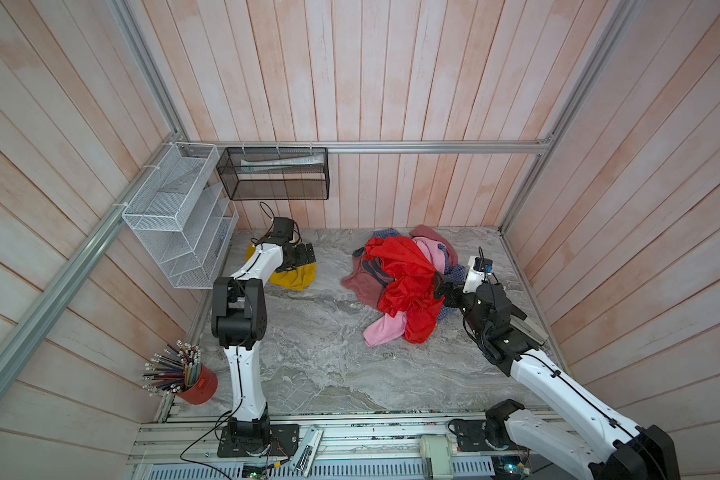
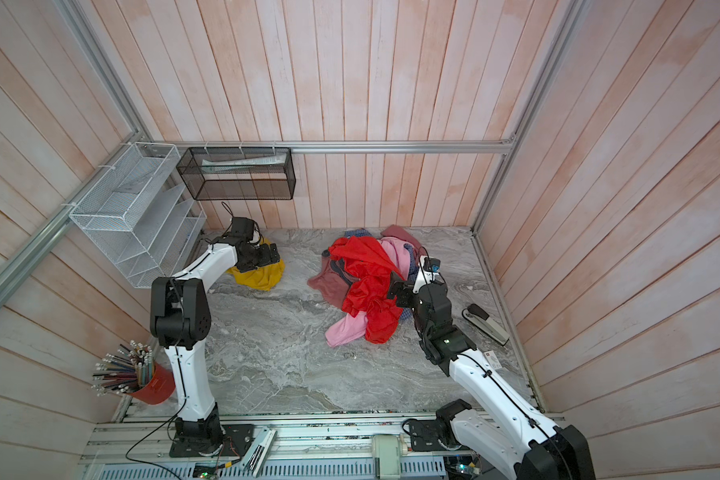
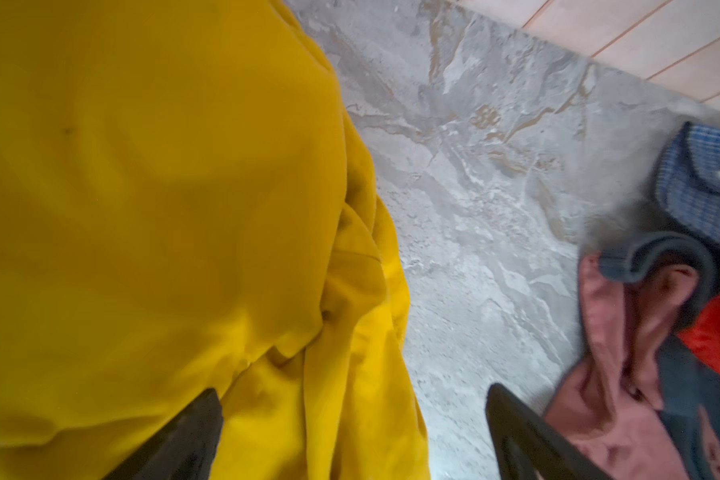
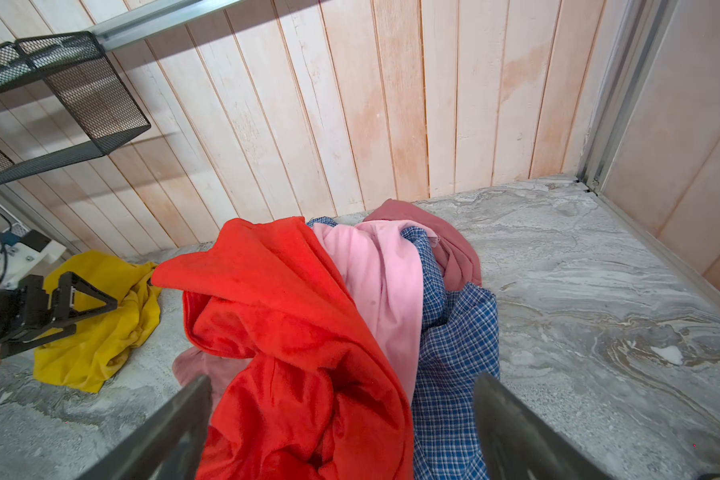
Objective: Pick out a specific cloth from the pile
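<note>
Marble tabletop (image 1: 316, 353): left gripper (image 3: 352, 390) hangs spread over the cloth (image 1: 294, 276); right gripper (image 4: 341, 378), spread, faces the pile (image 1: 404, 274).

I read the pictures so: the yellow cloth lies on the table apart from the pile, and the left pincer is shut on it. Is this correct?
One point is wrong. The yellow cloth lies on the table apart from the pile, but the left pincer is open, not shut on it: the left wrist view shows its fingers spread wide with nothing clamped between them.
</note>
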You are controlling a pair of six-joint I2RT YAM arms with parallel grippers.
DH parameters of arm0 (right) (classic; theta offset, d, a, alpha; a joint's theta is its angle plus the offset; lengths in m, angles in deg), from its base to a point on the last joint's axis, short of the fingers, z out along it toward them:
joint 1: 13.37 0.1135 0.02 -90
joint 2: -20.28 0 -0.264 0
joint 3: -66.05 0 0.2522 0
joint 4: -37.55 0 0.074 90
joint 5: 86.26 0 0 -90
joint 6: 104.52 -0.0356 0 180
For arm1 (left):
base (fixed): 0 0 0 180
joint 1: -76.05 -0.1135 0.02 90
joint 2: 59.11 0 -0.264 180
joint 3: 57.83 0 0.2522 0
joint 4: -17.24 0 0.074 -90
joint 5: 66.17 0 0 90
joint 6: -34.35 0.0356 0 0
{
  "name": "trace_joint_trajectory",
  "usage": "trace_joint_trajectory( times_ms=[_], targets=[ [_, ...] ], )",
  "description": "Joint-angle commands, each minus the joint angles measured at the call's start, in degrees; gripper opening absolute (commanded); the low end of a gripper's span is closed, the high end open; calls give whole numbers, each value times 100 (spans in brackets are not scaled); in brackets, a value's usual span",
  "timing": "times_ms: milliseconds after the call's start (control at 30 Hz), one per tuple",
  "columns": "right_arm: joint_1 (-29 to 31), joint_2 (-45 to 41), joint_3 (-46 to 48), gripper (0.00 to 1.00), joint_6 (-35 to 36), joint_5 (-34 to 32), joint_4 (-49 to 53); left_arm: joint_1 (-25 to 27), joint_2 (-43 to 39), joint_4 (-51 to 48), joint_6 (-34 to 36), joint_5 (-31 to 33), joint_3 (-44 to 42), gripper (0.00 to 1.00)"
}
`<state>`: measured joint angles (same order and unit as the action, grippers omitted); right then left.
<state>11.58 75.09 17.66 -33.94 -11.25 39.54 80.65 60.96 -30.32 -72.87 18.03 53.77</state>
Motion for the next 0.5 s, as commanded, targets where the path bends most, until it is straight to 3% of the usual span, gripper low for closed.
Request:
trace_joint_trajectory(
  times_ms=[0,200,467],
  targets=[
    [-117,-125,136,98,49,203,-181,-21,-631,445,15,-164,-373,100],
    [-519,-329,339,98,266,293,-98,-21,-1687,1109,171,-191,-1557,100],
    [-1467,-840,770,98,416,561,-142,-21,-3362,2179,74,462,-3623,100]
  ],
)
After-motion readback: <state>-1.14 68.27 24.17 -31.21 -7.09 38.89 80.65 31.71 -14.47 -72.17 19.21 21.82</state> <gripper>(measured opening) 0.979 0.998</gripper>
